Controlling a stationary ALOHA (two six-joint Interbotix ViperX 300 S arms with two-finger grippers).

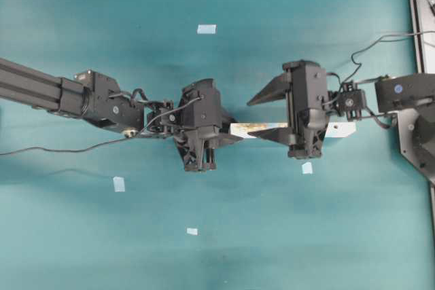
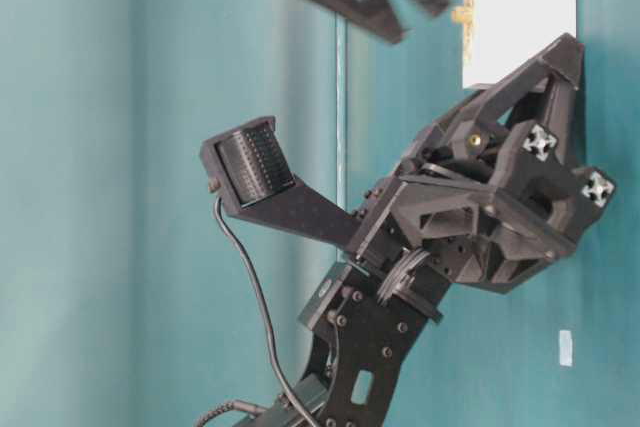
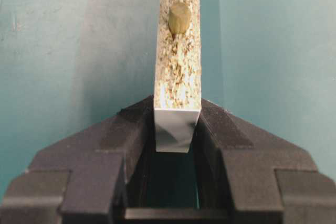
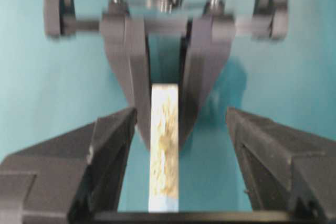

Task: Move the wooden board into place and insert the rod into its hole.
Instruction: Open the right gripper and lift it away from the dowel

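Pale whitish-tan wood is what you have between both tools: one long narrow wooden board, standing on its edge with the speckled chipboard edge turned upward, spans the gap between your two black grippers over the teal table cover. Your left gripper is clamped on the board's near end, one finger pressed flat against each broad face, and the board runs straight out ahead of it. One short olive-tan cylindrical rod stands seated in the board's upper edge, well ahead of the left fingertips, its rounded top proud of the wood. Your right gripper has its two fingers spread wide, one on either side of the board and clear of both faces, so it holds nothing; the board passes down the middle of that gap, and the rod shows as a blurred bump between the fingers. In the overhead view, the board's far end pokes out behind the right gripper. Four small flat pale-blue tape squares lie on the cover around the arms: one beyond the grippers, one just beside the right gripper, and two on the near side of the left one.
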